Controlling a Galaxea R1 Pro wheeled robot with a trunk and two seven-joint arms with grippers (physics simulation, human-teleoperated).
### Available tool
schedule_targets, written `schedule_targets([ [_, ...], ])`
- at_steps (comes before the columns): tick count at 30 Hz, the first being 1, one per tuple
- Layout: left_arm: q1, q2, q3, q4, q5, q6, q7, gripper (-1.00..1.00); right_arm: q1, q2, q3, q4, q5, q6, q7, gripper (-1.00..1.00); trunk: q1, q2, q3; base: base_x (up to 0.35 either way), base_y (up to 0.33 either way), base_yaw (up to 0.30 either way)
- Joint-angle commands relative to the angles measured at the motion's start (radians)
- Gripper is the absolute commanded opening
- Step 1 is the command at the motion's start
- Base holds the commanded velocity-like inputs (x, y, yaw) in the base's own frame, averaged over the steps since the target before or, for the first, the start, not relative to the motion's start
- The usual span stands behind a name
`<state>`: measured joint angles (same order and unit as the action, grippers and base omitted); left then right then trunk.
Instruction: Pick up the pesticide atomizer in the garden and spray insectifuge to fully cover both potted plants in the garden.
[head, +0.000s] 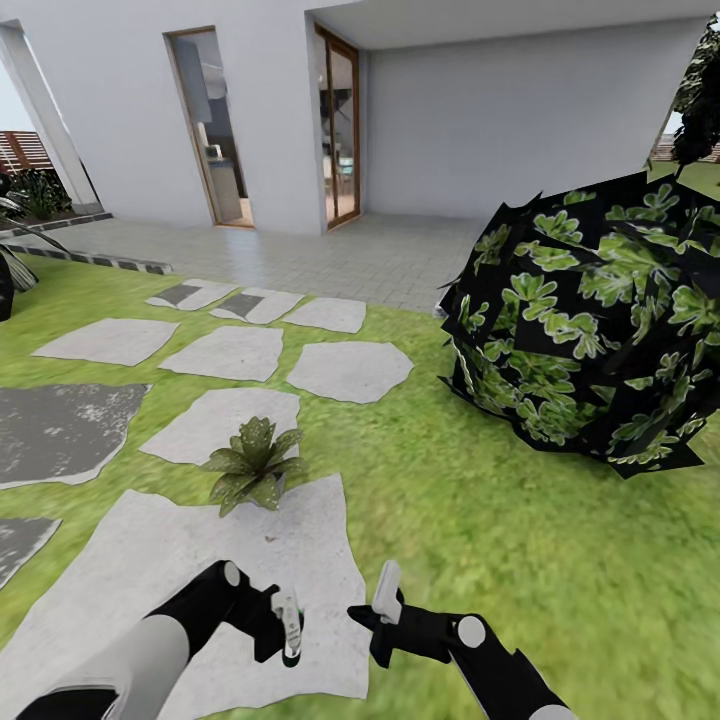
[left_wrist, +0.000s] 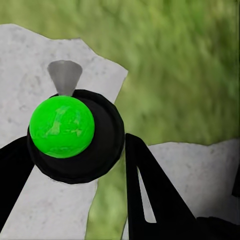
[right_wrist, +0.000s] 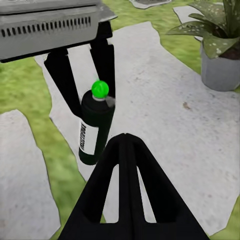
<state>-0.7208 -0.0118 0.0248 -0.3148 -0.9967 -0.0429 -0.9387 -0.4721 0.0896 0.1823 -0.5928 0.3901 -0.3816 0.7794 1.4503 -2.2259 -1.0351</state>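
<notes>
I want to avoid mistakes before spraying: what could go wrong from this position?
The left gripper holds the pesticide atomizer between its fingers; from the right wrist view its nozzle seems turned sideways, so spray may miss the potted plant. The plant also stands ahead on the stepping stone, so mist might land short. The right gripper sits close and could knock the bottle.

potted plant (head: 252, 462) on stepping stone (head: 170, 570), bush (head: 590, 330) right

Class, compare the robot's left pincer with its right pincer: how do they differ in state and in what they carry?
The left pincer is shut on the pesticide atomizer, while the right pincer carries nothing. The left pincer's fingers sit apart around the bottle; the right pincer's fingers are pressed together. Both are black and hang over the same pale stepping stone, near the potted plant.
</notes>
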Motion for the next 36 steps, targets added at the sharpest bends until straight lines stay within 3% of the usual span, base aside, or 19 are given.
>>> schedule_targets([
  [1, 0.000, -0.005, 0.003, -0.001, -0.006, -0.005, -0.003, -1.00, 0.000, 0.001, -0.001, -0.001, 0.009, -0.005, 0.000, -1.00, 0.000, 0.000, -0.001, 0.000, 0.000, 0.000],
  [11, 0.000, -0.047, 0.004, 0.008, 0.001, -0.013, -0.005, -1.00, 0.000, 0.001, -0.001, 0.002, 0.011, -0.005, 0.000, -1.00, 0.000, 0.000, -0.001, 0.000, 0.000, 0.000],
  [18, 0.000, -0.060, 0.006, 0.024, 0.004, -0.050, -0.007, -1.00, 0.000, -0.001, -0.003, 0.003, 0.013, -0.005, -0.002, -1.00, 0.000, 0.000, -0.001, 0.000, 0.000, 0.000],
  [36, 0.000, -0.085, 0.010, 0.024, 0.005, -0.060, -0.011, -1.00, 0.000, -0.001, -0.003, 0.007, 0.015, -0.007, -0.002, -1.00, 0.000, 0.000, -0.001, 0.000, 0.000, 0.000],
])
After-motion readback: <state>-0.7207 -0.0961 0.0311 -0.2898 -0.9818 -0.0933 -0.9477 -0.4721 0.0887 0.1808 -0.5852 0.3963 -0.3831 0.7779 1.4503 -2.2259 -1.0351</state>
